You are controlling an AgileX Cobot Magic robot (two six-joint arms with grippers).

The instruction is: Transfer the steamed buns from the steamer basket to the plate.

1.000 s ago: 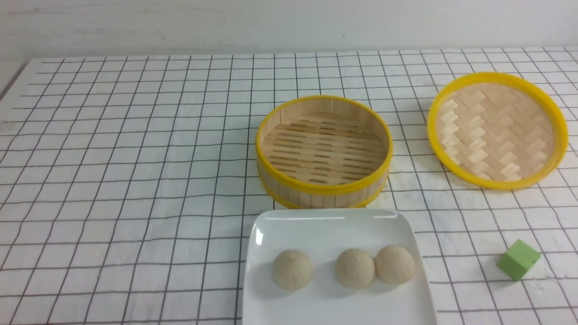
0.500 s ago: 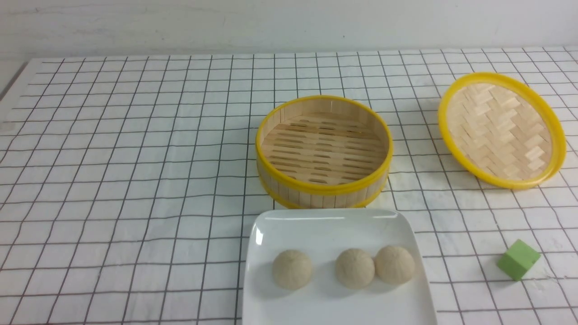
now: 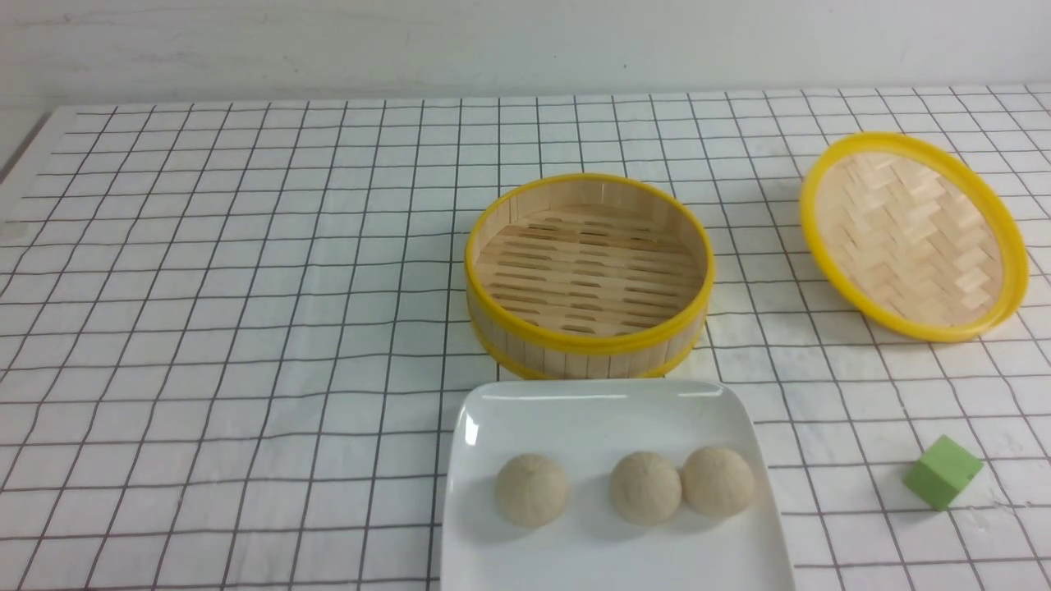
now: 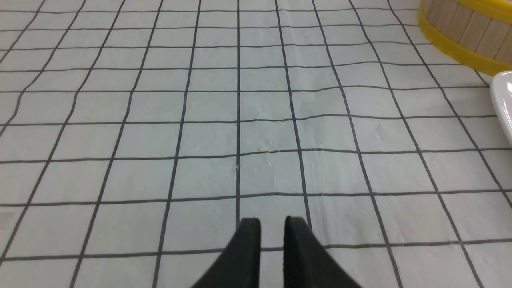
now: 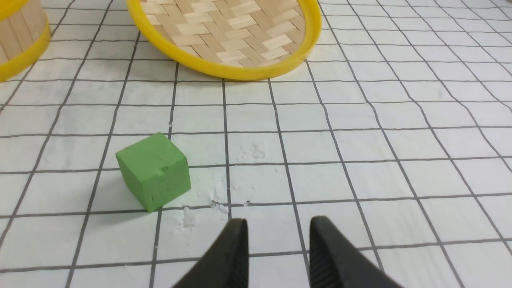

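Note:
Three beige steamed buns [image 3: 531, 490] [image 3: 645, 487] [image 3: 718, 481] lie in a row on the white plate [image 3: 591, 410] near the front edge of the table. Right behind the plate stands the steamer basket [image 3: 588, 355], with only its slatted floor showing inside. Neither arm shows in the front view. In the left wrist view my left gripper [image 4: 273, 221] hangs over bare checked cloth, its jaws a narrow gap apart and holding nothing; the basket wall [image 4: 468, 36] and plate rim [image 4: 505, 96] show at one edge. My right gripper [image 5: 279, 220] is open and empty above the cloth.
The woven yellow-rimmed lid [image 3: 911, 238] sits tilted at the back right, also seen as the lid [image 5: 224, 28] beyond my right gripper. A green cube [image 3: 943, 472] lies at the front right; this cube [image 5: 154, 172] is close beside my right fingers.
The lid has tipped up from lying flat, its left edge shifting right. The buns, plate, basket and cube have not moved.

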